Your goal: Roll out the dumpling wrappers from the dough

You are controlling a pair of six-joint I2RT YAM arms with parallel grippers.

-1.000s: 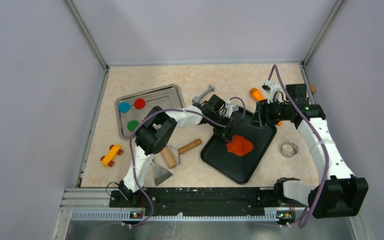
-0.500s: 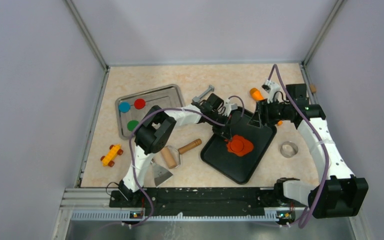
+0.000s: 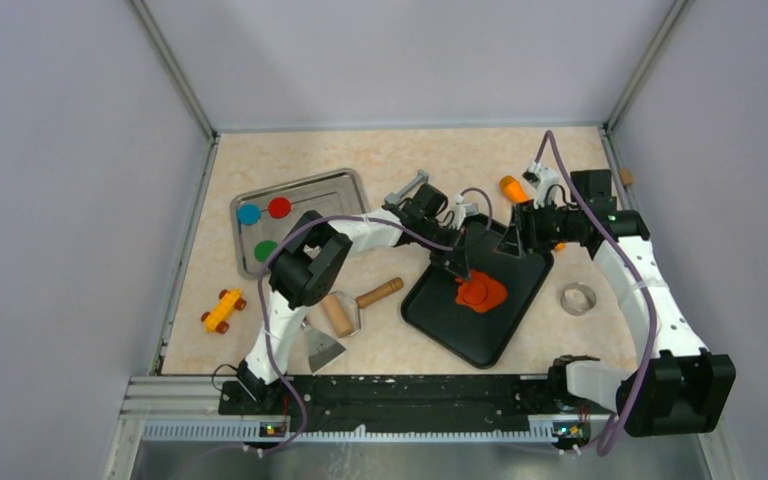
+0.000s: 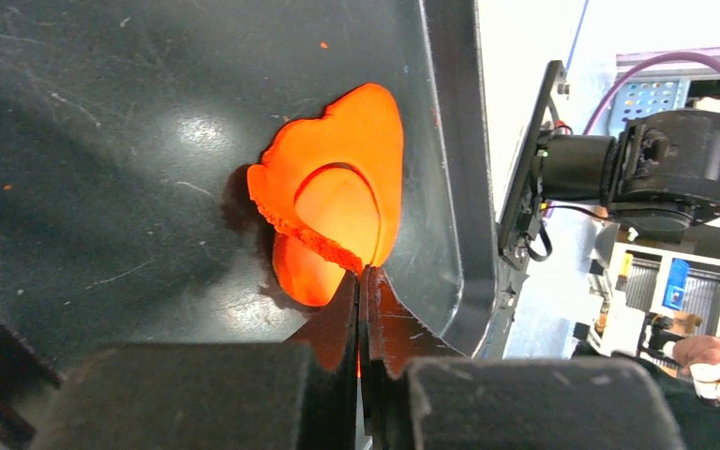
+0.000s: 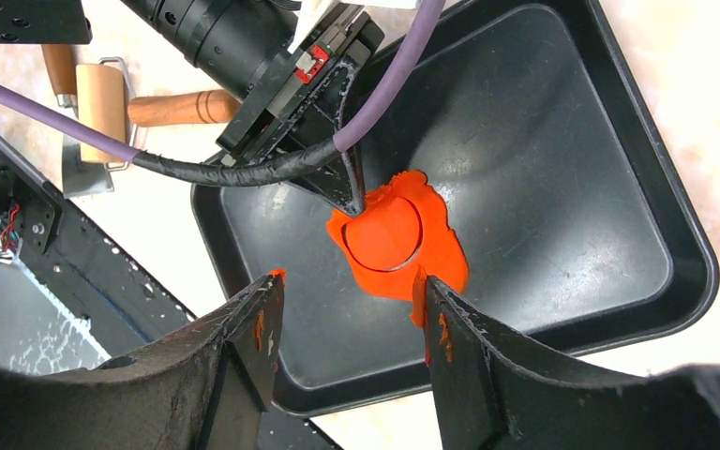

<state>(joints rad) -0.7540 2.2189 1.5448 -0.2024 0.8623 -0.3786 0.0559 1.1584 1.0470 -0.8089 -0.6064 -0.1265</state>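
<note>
Left claw (image 4: 363, 275) at ragged orange-red dough (image 4: 361, 150)

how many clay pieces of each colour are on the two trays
blue disc: 1
red disc: 1
green disc: 1
orange-red dough: 1
total: 4

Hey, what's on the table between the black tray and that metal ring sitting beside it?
Nothing. In the top view, the strip of table between the black tray and the metal ring is bare.
</note>
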